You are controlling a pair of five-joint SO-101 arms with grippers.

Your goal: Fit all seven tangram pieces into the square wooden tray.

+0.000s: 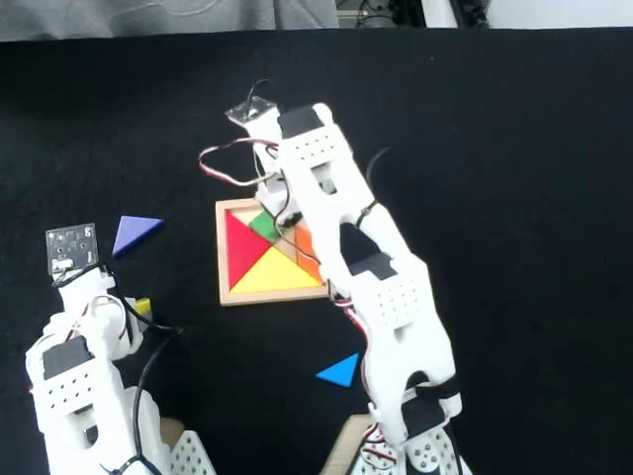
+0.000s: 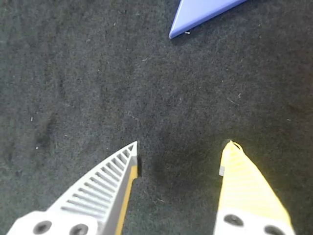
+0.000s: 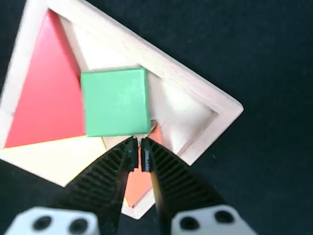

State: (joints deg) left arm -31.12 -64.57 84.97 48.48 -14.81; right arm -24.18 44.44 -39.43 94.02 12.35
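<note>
Nearly shut, a bare sliver of gap, nothing gripped: right fingers [image 3: 164, 169], tips just beside one edge of the green square [image 3: 116, 102]. Lying skewed inside the tray [image 3: 208, 95], one side seemingly overlapping the red triangle [image 3: 44, 93], so probably not seated flat. Also in the tray: yellow triangle [image 3: 54, 159] and, under the fingertips, an orange piece [image 3: 138, 188]. Spread wide and empty above the bare surface [image 1: 514, 198]: left fingers [image 2: 110, 176], purple triangle [image 2: 200, 12] near. Loose beside the right arm's base: blue triangle [image 1: 341, 371]. Risk from here: if nudged off-angle, likely to ride up onto neighbours or wedge crooked; if pushed hard, liable to shove the whole tray and unsettle seated pieces.
</note>
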